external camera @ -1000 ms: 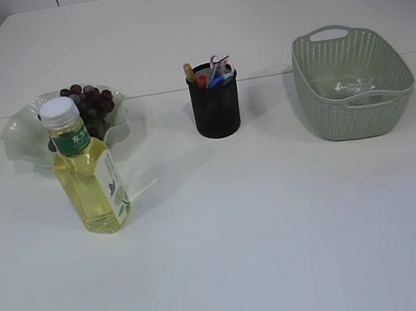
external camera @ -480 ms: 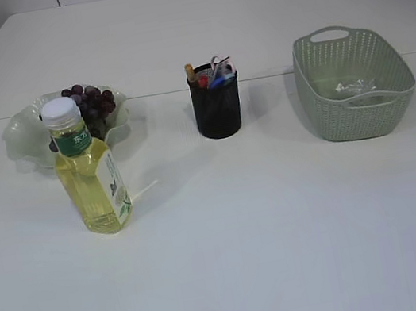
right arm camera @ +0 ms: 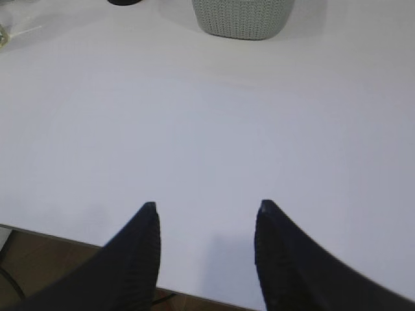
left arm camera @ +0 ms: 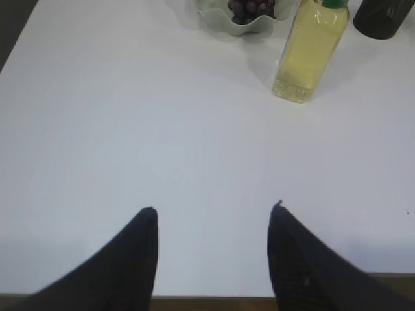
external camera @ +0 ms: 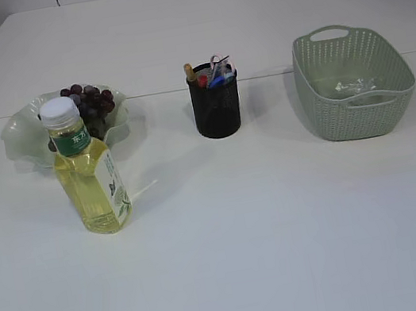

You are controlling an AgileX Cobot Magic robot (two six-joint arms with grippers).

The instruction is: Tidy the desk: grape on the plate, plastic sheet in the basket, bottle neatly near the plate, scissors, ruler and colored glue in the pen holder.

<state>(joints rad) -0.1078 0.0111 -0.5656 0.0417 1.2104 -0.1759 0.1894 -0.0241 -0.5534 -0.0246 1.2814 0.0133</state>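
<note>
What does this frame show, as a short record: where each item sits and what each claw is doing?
grapes: on the pale green plate
bottle: upright on the desk, just in front of the plate
pen holder: mid-desk, holds scissors and glue sticks; ruler not discernible
plastic sheet: inside the basket
left claw: open, empty, over the desk's near edge
right claw: open, empty, over the desk's near edge
</note>
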